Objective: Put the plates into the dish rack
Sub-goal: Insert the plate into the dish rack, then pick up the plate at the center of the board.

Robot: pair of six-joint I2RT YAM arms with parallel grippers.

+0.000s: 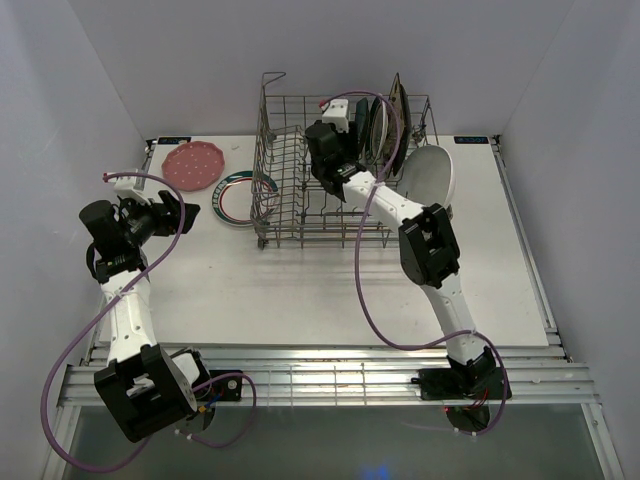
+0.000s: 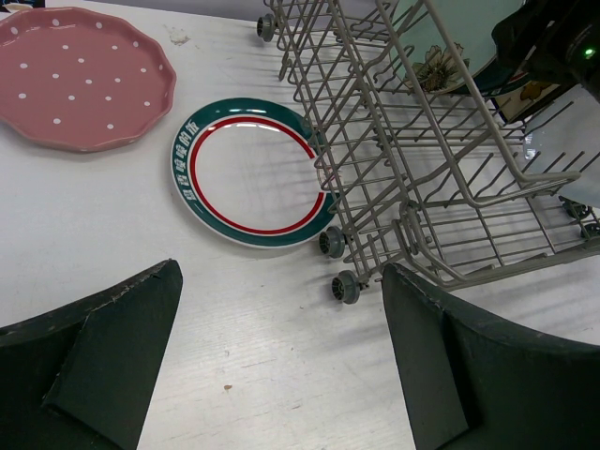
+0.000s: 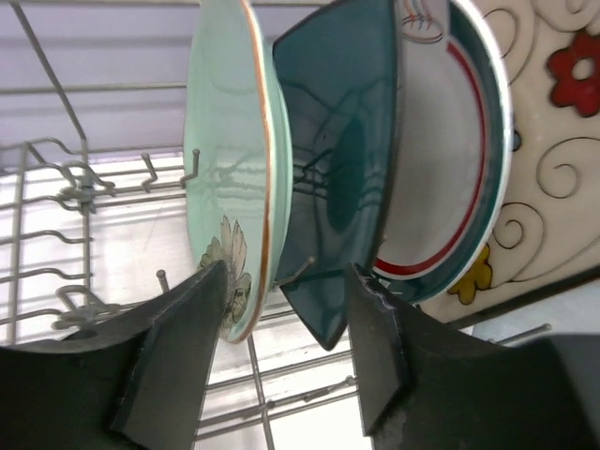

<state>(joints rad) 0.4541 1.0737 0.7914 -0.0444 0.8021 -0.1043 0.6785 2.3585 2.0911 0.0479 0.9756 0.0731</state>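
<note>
two lie flat, pink plate (image 2: 80, 80) and teal-rimmed plate (image 2: 253, 173), before the left gripper's (image 1: 183, 213) wide jaws; right gripper's (image 3: 286, 281) jaws sit parted astride the mint plate (image 3: 225, 122), tine-propped in the dish rack (image 1: 290, 236).

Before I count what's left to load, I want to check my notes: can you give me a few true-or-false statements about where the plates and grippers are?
1. The pink dotted plate lies flat on the table, outside the dish rack. True.
2. The left gripper grips the teal-and-red-rimmed round plate on the table. False: its jaws are open and empty, hovering above the table near that plate.
3. The mint green floral plate stands upright in the rack, next to the teal square plate. True.
4. The white oval plate stands outside the rack. False: it is inside, at the rack's right side.
</note>
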